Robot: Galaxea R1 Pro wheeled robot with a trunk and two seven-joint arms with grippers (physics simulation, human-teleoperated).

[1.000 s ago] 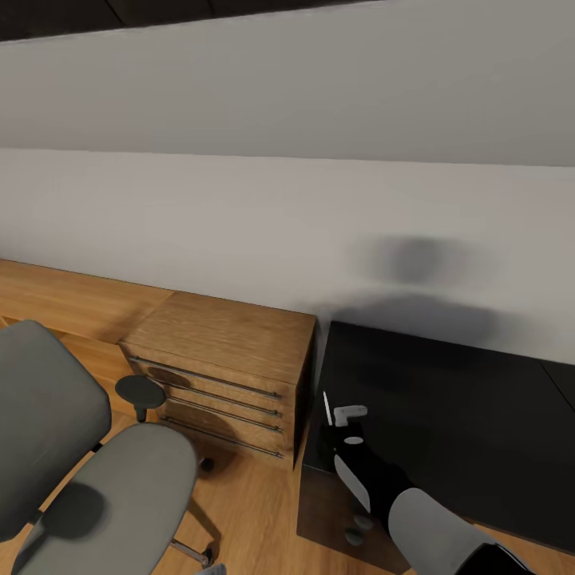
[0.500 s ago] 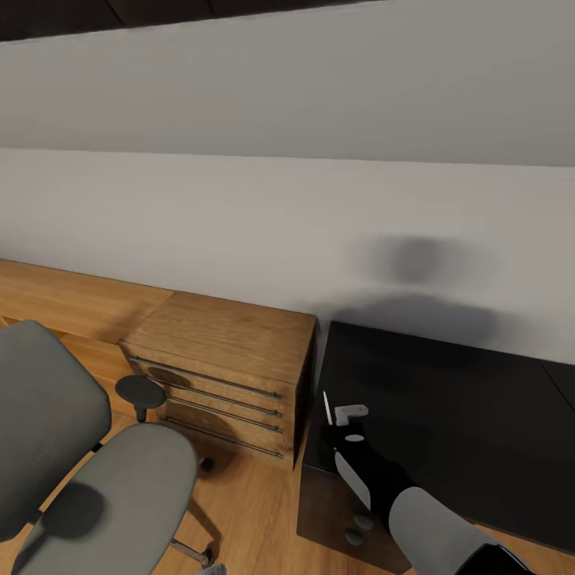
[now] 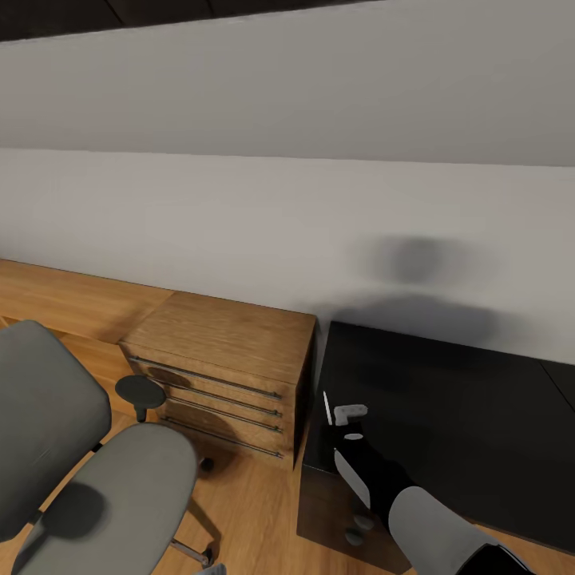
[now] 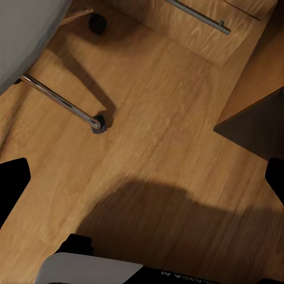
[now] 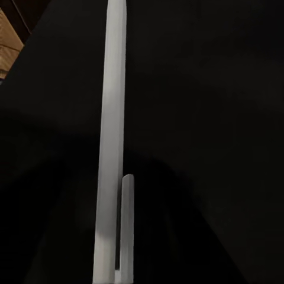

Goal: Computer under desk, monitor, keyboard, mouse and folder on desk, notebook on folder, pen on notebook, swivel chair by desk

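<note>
1. The pen [image 5: 111, 142] was a thin whitish-silver stick with a clip, held roughly level over the black worktop [image 3: 447, 399], near its left front corner.
2. The right gripper [image 3: 339, 415] had its fingers clenched on the pen.
3. The left fingers were wide apart.
4. The swivel chair [image 3: 120, 487] stood on wood floor [image 4: 160, 118], left of the dresser [image 3: 231, 351].

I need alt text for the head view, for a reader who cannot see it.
The right gripper holds a whitish pen roughly level over the black desk. Left of the desk stand a wooden dresser and the grey swivel chair.
</note>
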